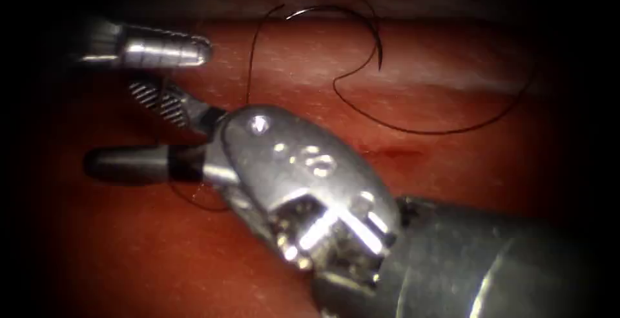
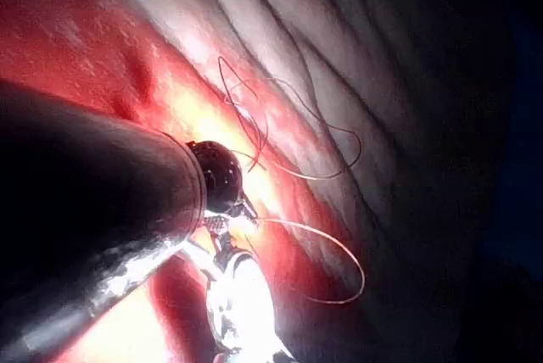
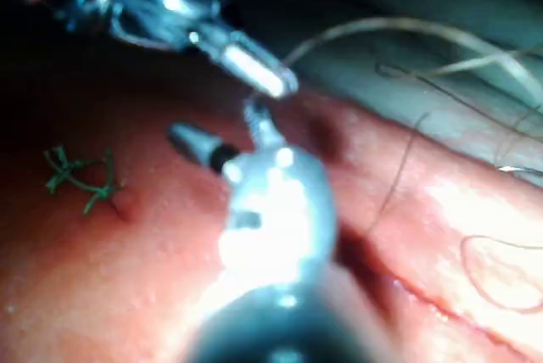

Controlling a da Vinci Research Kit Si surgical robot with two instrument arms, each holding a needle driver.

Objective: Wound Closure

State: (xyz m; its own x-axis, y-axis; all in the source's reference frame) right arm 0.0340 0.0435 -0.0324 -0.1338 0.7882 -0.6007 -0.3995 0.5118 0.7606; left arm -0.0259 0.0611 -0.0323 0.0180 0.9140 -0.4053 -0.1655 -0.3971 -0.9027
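Tissue [image 1: 452, 182] bare w/ loose thread [image 1: 361, 92]; right tool [image 1: 139, 130] fingers spread, empty; left tool [image 1: 194, 52] fingers clenched.

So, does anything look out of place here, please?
The needle lies loose on the tissue, thread sprawled around it; the right tool, open, holds nothing, and the left tool, shut, holds the thread.

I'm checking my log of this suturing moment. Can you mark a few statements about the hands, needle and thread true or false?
1. The right hand has its jaws open. True.
2. The right hand holds the needle. False: it holds nothing, and the needle lies on the tissue, apart from both hands.
3. The left hand gapes wide open. False: its jaws are together.
4. Thread lies in loose loops on the tissue. True.
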